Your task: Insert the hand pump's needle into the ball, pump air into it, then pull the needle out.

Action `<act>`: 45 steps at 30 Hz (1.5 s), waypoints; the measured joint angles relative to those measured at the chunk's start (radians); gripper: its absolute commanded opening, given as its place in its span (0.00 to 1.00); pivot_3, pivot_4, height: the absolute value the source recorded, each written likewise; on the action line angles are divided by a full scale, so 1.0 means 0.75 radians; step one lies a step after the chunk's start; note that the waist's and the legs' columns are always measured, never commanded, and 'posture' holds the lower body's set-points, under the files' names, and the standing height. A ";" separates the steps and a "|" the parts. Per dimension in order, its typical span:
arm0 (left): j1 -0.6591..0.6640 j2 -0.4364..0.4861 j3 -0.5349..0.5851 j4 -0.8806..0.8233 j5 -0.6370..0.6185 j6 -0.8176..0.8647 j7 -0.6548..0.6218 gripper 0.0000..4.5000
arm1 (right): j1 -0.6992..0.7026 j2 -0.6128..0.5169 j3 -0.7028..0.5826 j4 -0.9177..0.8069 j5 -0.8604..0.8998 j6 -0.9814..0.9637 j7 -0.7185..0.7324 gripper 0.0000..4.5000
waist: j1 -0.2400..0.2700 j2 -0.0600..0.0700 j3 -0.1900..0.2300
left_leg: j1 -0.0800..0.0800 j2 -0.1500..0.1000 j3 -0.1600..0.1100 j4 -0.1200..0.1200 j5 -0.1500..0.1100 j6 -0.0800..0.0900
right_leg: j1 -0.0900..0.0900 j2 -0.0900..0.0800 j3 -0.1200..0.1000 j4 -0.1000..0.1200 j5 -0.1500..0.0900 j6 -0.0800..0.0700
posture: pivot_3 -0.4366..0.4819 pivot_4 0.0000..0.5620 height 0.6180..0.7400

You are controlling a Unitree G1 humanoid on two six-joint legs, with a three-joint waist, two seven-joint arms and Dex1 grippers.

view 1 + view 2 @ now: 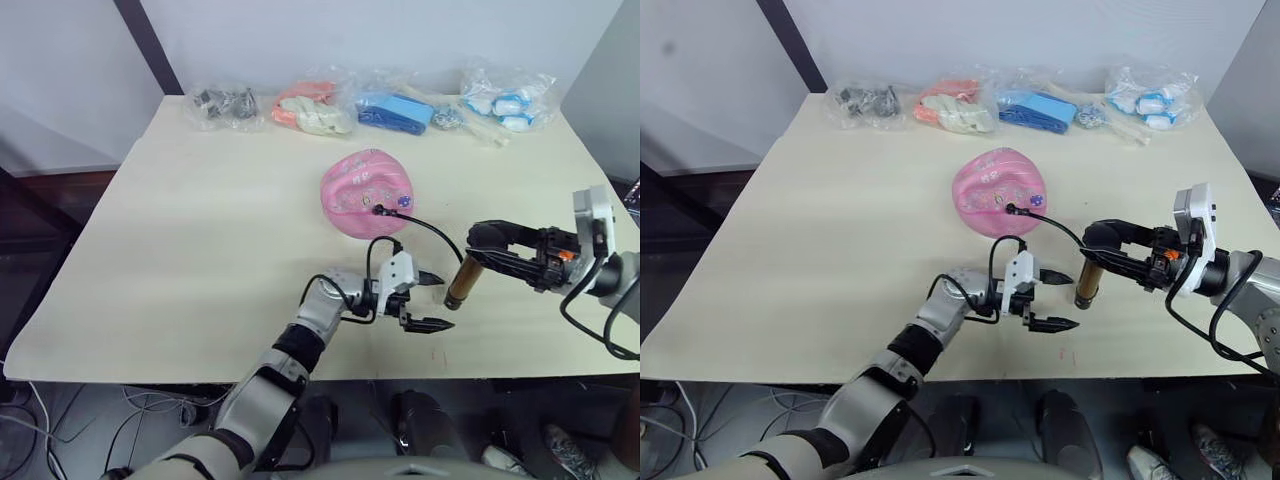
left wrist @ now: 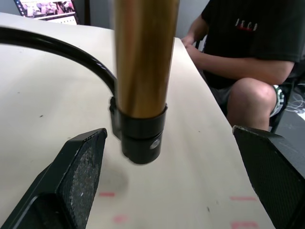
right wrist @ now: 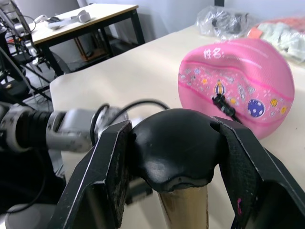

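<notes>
The pink ball [image 1: 365, 190], dented on top, lies on the table past its middle. The needle's black fitting [image 1: 380, 209] sits in the ball's near side, and the thin black hose [image 1: 430, 228] curves from it to the hand pump [image 1: 461, 281]. The gold cylinder stands nearly upright, its lower black cap [image 2: 140, 133] well above the table. My right gripper [image 1: 482, 245] is shut on the pump's black top knob [image 3: 174, 143]. At the pump's base my left gripper [image 1: 431, 300] is open, its fingers [image 2: 71, 181] on either side of the lower cap without touching it.
Several clear bags of small items [image 1: 400, 108] line the table's far edge. A person [image 2: 248, 57] sits past the table's right side. The table's near edge [image 1: 300, 375] runs just below my left arm.
</notes>
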 measured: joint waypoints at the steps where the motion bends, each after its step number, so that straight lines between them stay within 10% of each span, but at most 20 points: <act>1: 0.001 -0.010 -0.002 0.011 0.011 -0.008 0.023 1.00 | -0.005 0.005 0.000 -0.007 0.008 0.008 -0.010 0.47 | 0.000 0.000 0.000 | 0.000 0.000 0.000 0.000 0.000 0.000 | 0.000 0.000 0.000 0.000 0.000 0.000 | 0.48 0.27 1.00; 5: 0.010 -0.039 0.000 0.045 0.039 -0.037 0.101 0.89 | -0.017 0.015 0.000 -0.030 0.030 0.028 -0.039 0.47 | 0.002 0.000 0.000 | 0.000 0.000 0.000 0.000 0.000 0.000 | 0.000 0.000 0.000 0.000 0.000 0.000 | 0.48 0.27 1.00; 9: 0.012 -0.061 0.001 0.048 0.041 -0.054 0.136 0.52 | -0.021 0.019 0.000 -0.041 0.044 0.047 -0.058 0.47 | 0.002 0.000 0.000 | 0.000 0.000 0.000 0.000 0.000 0.000 | 0.000 0.000 0.000 0.000 0.000 0.000 | 0.48 0.27 1.00; 21: 0.008 -0.073 0.013 0.089 0.054 -0.108 0.171 0.52 | -0.036 0.027 0.000 -0.042 0.055 0.069 -0.078 0.47 | 0.001 0.000 0.000 | 0.000 0.000 0.000 0.000 0.000 0.000 | 0.000 0.000 0.000 0.000 0.000 0.000 | 0.48 0.27 1.00; 25: 0.001 -0.073 0.014 0.106 0.057 -0.136 0.179 0.24 | -0.036 0.027 0.000 -0.042 0.054 0.069 -0.078 0.47 | 0.002 0.000 0.000 | 0.000 0.000 0.000 0.000 0.000 0.000 | 0.000 0.000 0.000 0.000 0.000 0.000 | 0.48 0.27 1.00; 45: -0.227 -0.154 0.122 0.594 0.076 -0.406 0.075 0.25 | -0.035 0.027 -0.021 0.027 0.016 0.059 -0.045 0.47 | 0.001 0.000 0.000 | 0.000 -0.001 0.000 0.000 0.000 0.000 | 0.000 0.000 0.000 0.000 0.000 0.001 | 0.48 0.27 1.00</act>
